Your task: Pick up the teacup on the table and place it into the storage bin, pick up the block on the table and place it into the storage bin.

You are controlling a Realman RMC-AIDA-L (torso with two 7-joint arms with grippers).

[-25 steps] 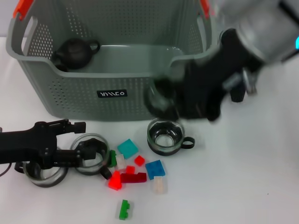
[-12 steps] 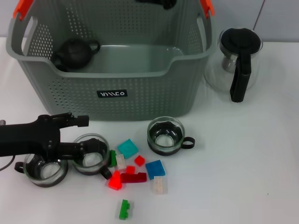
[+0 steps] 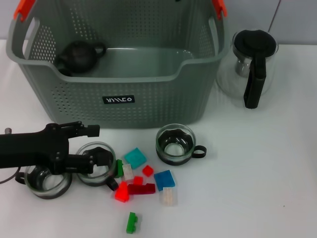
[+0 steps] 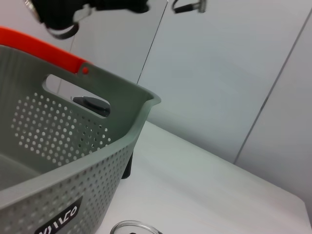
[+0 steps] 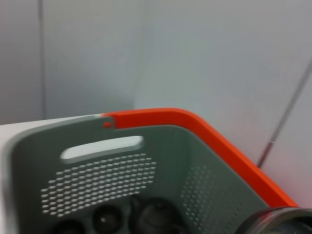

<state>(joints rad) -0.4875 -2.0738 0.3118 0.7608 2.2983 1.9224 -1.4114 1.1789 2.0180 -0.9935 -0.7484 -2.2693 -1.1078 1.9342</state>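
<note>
Head view shows the storage bin cut off at the top, a dark teapot inside; white bench beneath, pale wall panels behind; left gripper hovers above a glass teacup, open and empty; right gripper unseen; small blocks lie scattered beside another teacup.

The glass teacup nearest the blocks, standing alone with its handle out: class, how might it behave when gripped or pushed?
The teacup looks like clear glass, so probably slippery and breakable. It stands upright on a broad base, so a push would likely slide it, not tip it. Its side handle may make it swivel.
</note>
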